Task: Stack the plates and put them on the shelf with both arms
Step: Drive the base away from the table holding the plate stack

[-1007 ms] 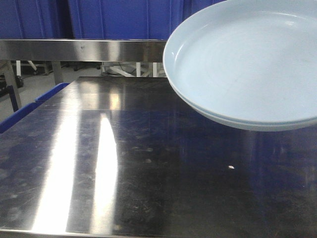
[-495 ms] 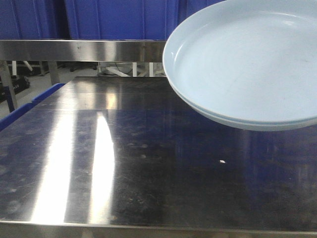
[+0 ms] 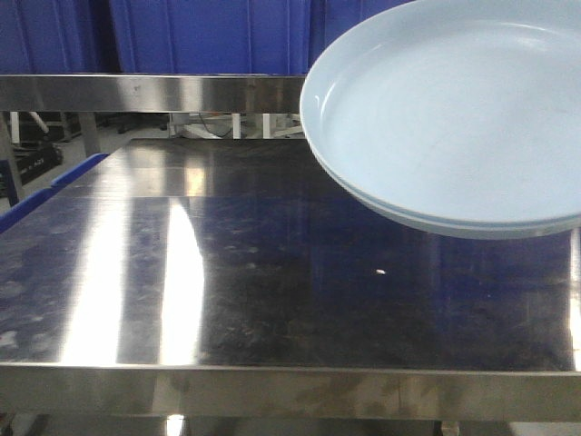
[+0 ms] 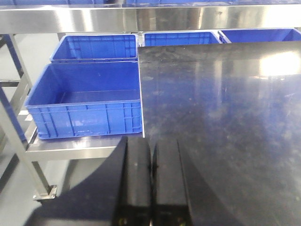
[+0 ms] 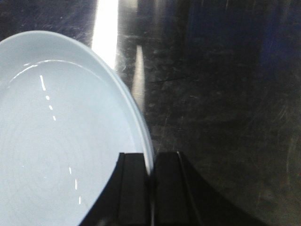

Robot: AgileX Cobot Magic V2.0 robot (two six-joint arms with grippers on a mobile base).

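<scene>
Before me, a scuffed stainless steel table (image 3: 272,309) mirrors the light in two bright streaks (image 3: 177,282). A steel shelf rail (image 3: 145,92) crosses behind it against a blue ribbed backdrop (image 3: 209,36). To my left, blue plastic crates (image 4: 89,101) sit on a lower steel rack (image 4: 70,149) just beside the table's edge, above a pale grey floor (image 4: 33,56). A small white speck (image 3: 380,272) dots the tabletop.

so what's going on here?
The right end effector is clamped on the rim of two stacked pale blue plates, holding them above the steel table. The left end effector is shut and empty, near the table's edge by blue crates. Plates not shelved yet.
</scene>
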